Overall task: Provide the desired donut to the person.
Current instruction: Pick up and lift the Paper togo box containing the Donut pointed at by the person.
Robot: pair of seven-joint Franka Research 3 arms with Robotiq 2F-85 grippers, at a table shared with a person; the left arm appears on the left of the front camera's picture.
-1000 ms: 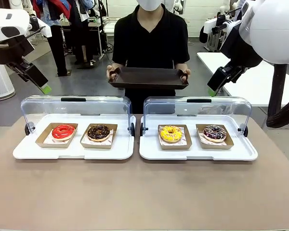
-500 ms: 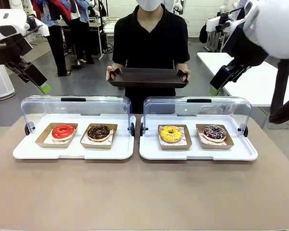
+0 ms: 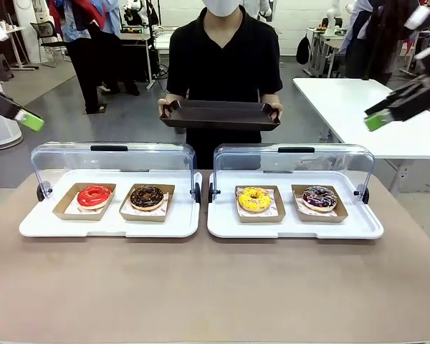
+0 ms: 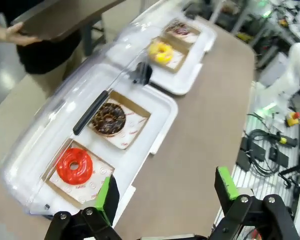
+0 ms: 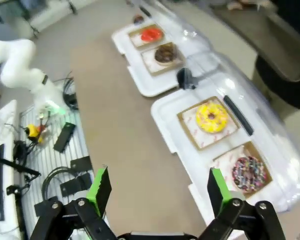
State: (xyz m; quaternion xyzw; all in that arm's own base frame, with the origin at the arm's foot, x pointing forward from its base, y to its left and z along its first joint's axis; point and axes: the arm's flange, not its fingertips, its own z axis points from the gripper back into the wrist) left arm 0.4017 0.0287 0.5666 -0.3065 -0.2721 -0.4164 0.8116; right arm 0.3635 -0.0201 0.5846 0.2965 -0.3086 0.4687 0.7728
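Person (image 3: 224, 54) at 12 o'clock holds a dark tray (image 3: 221, 115). Left case (image 3: 107, 229): red donut (image 3: 94, 195), chocolate donut (image 3: 147, 196), nearer the left gripper (image 3: 27, 120) at 9 o'clock. Right case (image 3: 294, 231): yellow donut (image 3: 254, 199), sprinkled donut (image 3: 319, 197), nearer the right gripper (image 3: 378, 120) at 3 o'clock. Both gape wide, empty; choice unindicated.

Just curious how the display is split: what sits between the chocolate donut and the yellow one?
Front view: the left tray's rim, the right tray's rim and black lid hinges.
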